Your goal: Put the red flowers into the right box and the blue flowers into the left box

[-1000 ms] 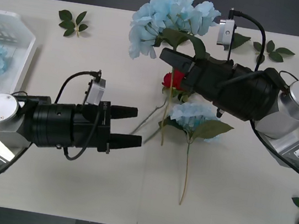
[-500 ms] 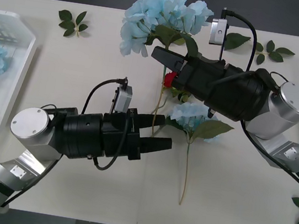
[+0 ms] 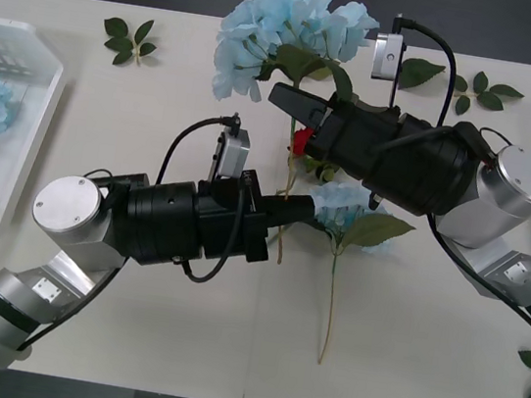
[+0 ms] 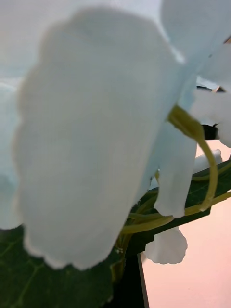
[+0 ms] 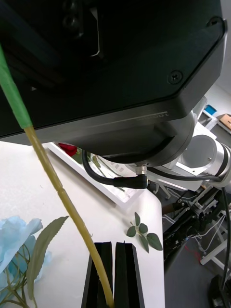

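The right gripper (image 3: pixel 294 104) held a blue flower (image 3: pixel 292 25) aloft by the stem just under its fluffy pale head. That thin, ribbed stem (image 5: pixel 57 192) hung down to the left gripper (image 3: pixel 296 203), whose black fingers were clamped on it, far from the slotted left box (image 3: pixel 12 173)

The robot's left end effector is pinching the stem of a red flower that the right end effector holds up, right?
Not quite: the flower is blue. The front view shows the right end effector holding up a blue flower, while the left end effector pinches its stem.
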{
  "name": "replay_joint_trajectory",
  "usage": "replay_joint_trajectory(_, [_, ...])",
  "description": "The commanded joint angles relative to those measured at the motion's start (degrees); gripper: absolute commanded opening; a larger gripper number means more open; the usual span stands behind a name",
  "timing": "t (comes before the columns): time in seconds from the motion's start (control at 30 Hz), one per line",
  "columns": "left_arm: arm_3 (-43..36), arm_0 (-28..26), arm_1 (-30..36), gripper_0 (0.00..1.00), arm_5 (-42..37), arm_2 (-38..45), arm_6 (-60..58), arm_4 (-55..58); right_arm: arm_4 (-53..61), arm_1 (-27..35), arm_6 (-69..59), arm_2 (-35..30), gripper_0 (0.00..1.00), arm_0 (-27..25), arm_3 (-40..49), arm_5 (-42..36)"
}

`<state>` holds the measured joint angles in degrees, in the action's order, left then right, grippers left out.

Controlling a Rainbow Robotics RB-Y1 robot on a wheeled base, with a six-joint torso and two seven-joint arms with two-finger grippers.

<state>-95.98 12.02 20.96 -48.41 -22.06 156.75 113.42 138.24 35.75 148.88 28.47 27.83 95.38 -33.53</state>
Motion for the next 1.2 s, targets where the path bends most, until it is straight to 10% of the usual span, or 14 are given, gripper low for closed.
replay_joint_trajectory(0.03, [-1.31, 0.72, 0.22, 0.0, 0.6, -0.35, -1.75, -0.13, 0.54, 0.02, 0.71, 0.09, 0.0, 1.7, 0.94, -0.13])
replay_joint_trajectory(0.1, [-1.31, 0.72, 0.4, 0.0, 0.6, -0.44, -1.75, -0.04, 0.54, 0.02, 0.62, 0.09, 0.0, 1.7, 0.94, -0.13])
replay_joint_trajectory(0.13, [-1.31, 0.72, 0.75, 0.0, 0.6, -0.44, -1.75, 0.13, 0.62, 0.02, 0.53, 0.09, 0.18, 1.7, 0.94, -0.04])
replay_joint_trajectory(0.2, [-1.31, 0.72, 1.1, 0.0, 0.68, -0.35, -1.75, 0.57, 1.24, -0.07, 0.44, 0.09, 0.98, 1.7, 0.94, 0.22])
replay_joint_trajectory(0.7, [-1.31, 0.55, 17.01, 0.0, -0.99, 5.45, -1.75, 9.63, 2.12, 0.81, 0.18, 0.01, 1.0, 1.7, 0.94, 0.22])
replay_joint_trajectory(1.2, [11.96, 7.14, 34.15, 0.0, -28.58, 29.88, -26.67, -5.49, -2.63, 19.09, -18.72, 0.09, 1.0, 1.7, 0.94, -9.18])
